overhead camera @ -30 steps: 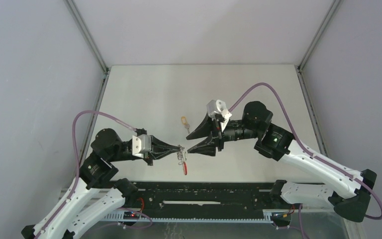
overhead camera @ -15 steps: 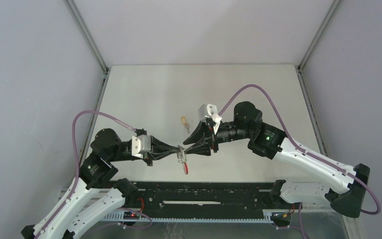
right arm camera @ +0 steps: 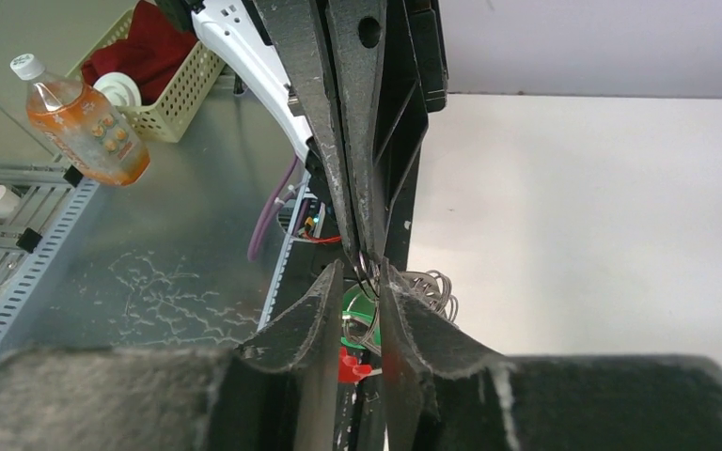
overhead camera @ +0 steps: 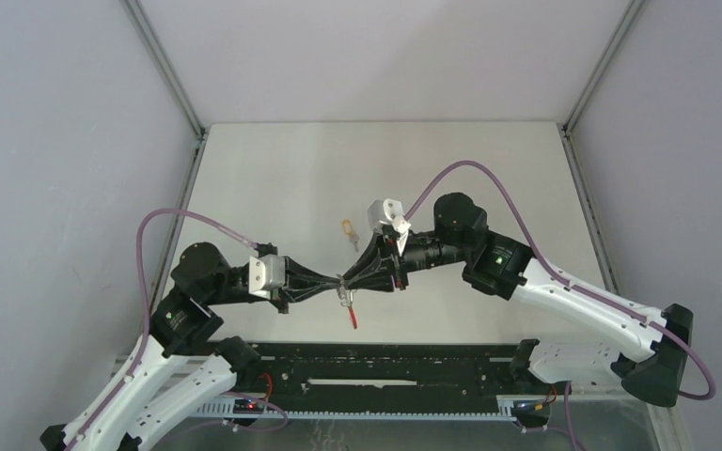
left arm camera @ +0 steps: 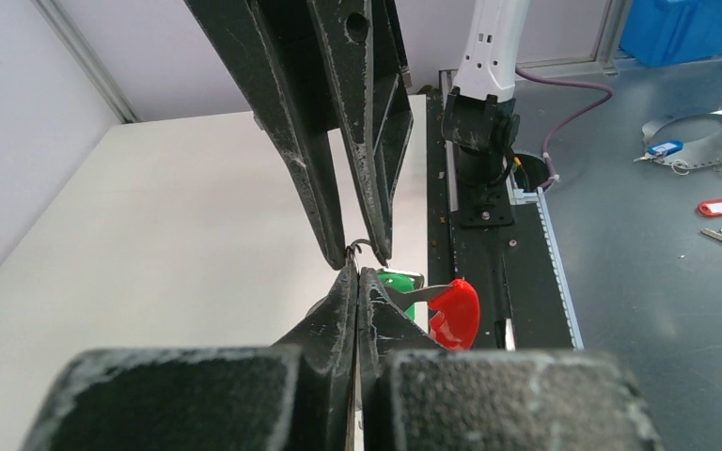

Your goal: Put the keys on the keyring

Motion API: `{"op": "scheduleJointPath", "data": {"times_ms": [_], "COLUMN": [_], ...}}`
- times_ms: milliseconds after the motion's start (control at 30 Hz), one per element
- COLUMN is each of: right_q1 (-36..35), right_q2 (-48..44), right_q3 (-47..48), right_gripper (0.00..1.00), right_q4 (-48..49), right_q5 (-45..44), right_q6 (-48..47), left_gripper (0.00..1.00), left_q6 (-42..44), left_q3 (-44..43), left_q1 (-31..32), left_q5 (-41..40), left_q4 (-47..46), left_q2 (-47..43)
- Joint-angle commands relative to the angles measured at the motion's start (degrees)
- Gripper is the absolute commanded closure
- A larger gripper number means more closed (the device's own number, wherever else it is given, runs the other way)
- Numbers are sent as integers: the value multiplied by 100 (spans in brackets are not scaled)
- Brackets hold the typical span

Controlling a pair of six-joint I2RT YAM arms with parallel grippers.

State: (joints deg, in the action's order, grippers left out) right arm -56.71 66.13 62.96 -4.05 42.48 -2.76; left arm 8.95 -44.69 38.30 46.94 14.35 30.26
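My left gripper (overhead camera: pixel 338 280) (left arm camera: pixel 357 268) is shut on the thin grey keyring (overhead camera: pixel 343 294) (left arm camera: pixel 362 246), held up above the table's near edge. A green-headed key (left arm camera: pixel 400 280) (right arm camera: pixel 354 303) and a red-headed key (overhead camera: pixel 352 320) (left arm camera: pixel 454 313) hang just under the fingertips. Facing it tip to tip, my right gripper (overhead camera: pixel 349 279) (right arm camera: pixel 359 266) has its jaws a narrow gap apart, and the ring's wire stands in that gap. The ring's small wire loops (right arm camera: pixel 430 285) bunch beside its right finger. The yellow-headed key (overhead camera: pixel 348 226) lies on the table behind both grippers.
A black rail (overhead camera: pixel 385 362) runs along the table's near edge under the grippers. Off the table, loose tagged keys (left arm camera: pixel 719 207) lie on the metal bench. A drink bottle (right arm camera: pixel 80 117) and a basket (right arm camera: pixel 160 61) stand on the other side.
My right gripper has moved left to the left gripper's tips, and its jaws have narrowed around the keyring. The left gripper has held still, shut on the ring.
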Motion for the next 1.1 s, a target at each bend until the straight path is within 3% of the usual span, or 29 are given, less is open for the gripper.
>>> {"op": "scheduleJointPath", "data": {"times_ms": [0,100,233,333,433,533,900,1067], "right_q1": [-51,-51,-51,-51,-68,-130,-593,-695], "right_q2": [31,23,-45,-69,-16,111,1142,1410], "right_q3": [216,219,223,371,612,929,2628,3024], "right_gripper": [74,82,100,100,100,100,100,100], "right_q4": [109,99,-49,-411,-850,-1421,-3885,-4194], "right_q5": [4,13,-168,-418,-534,-660,-1499,-1580], "right_q6": [-68,-58,-66,-72,-99,-202,-812,-879], "left_gripper": [100,100,100,99,77,69,71,82], "left_q6": [-96,-95,-60,134,537,818,1314,1452], "left_q3": [-416,-394,-351,-330,-406,-593,-966,-960], "left_q1": [26,21,23,20,22,27,22,21], "left_q5": [52,24,-48,-128,-23,34,-53,28], "left_q4": [-162,-167,-146,65,550,1001,1614,1838], "left_q2": [-43,-51,-96,-82,42,239,556,575]}}
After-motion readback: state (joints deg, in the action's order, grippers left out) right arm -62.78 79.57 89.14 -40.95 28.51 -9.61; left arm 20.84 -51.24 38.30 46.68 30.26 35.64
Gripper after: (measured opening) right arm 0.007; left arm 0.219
